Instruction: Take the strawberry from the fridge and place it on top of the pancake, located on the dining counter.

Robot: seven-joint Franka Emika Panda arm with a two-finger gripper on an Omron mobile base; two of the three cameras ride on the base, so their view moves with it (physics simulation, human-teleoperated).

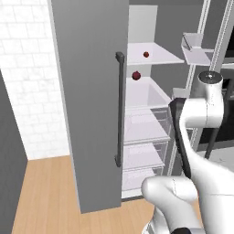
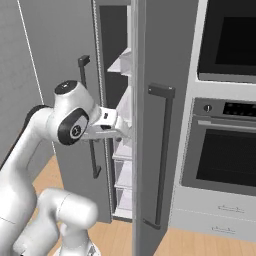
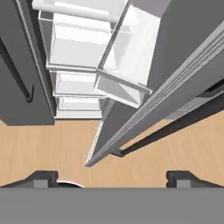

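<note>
Gripper open and empty, aimed down past the fridge door edge. Strawberry on upper shelf inside, well apart, above it.

Fridge, interior: white upper shelf carrying one small red strawberry; a second white shelf below it, with a slightly larger, rounder dark-red fruit near its back left edge. Beneath these, stacked clear drawers, contents not discernible. Door bin on the inside of the open door, white.
</note>
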